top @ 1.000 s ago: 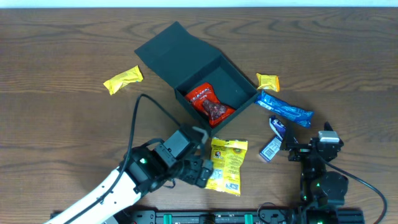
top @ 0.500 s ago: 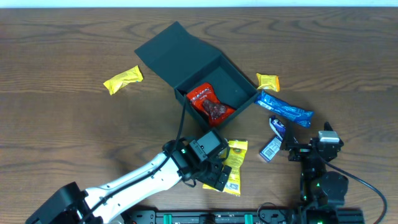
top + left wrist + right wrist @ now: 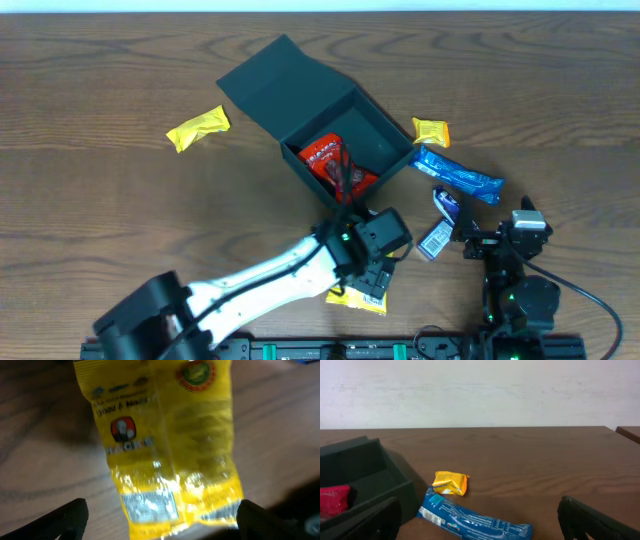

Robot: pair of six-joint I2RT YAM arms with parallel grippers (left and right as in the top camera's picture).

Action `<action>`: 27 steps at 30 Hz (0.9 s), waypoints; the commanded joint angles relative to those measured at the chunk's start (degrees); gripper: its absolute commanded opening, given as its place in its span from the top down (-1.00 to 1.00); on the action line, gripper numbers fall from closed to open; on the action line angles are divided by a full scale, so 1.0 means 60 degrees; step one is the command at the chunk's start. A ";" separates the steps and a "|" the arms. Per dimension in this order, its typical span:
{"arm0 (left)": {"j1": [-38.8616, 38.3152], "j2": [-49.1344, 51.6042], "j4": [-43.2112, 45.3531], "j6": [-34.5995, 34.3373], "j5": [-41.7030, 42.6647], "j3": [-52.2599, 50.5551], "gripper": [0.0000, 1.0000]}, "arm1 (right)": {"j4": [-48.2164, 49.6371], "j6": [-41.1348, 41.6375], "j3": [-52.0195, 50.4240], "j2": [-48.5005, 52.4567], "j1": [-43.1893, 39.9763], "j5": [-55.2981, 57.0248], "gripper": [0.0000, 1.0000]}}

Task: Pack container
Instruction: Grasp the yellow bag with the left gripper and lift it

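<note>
Mostly, yellow packet (image 3: 358, 298) hid under L hand (image 3: 162, 516), jaws wide.

Soft even light; left-wrist blur, glare

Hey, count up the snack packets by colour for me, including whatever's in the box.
Yellow: 3 (left packet, small packet, big bag)
Red: 1 (red packet inside the container)
Blue: 3 (long bar, two small blue-and-white packets)
Total: 7
</note>
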 commanded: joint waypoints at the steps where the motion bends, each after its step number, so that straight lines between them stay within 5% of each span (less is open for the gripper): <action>1: -0.0011 0.0149 0.0197 -0.0182 -0.0605 0.0291 -0.91 | -0.0044 0.0135 -0.0022 -0.0055 0.0073 -0.0007 -0.98; 6: 0.0036 0.0146 0.0758 -0.0047 -0.0933 0.0291 -0.92 | -0.0044 0.0135 -0.0022 -0.0055 0.0073 -0.0007 -0.98; 14: 0.0215 0.0146 0.2167 0.1840 -0.0393 0.0255 -0.91 | -0.0044 0.0135 -0.0022 -0.0055 0.0073 -0.0007 -0.99; 18: 0.0382 0.0357 0.2175 0.1814 -0.1614 0.0255 -0.91 | -0.0044 0.0135 -0.0022 -0.0055 0.0073 -0.0007 -0.98; 22: 0.0831 0.0783 0.1654 0.1377 -0.1847 0.0255 -0.91 | -0.0044 0.0135 -0.0022 -0.0055 0.0073 -0.0007 -0.98; 27: 0.0790 0.0841 0.1035 -0.1129 -0.1807 0.0262 -0.91 | -0.0044 0.0135 -0.0022 -0.0055 0.0073 -0.0007 -0.98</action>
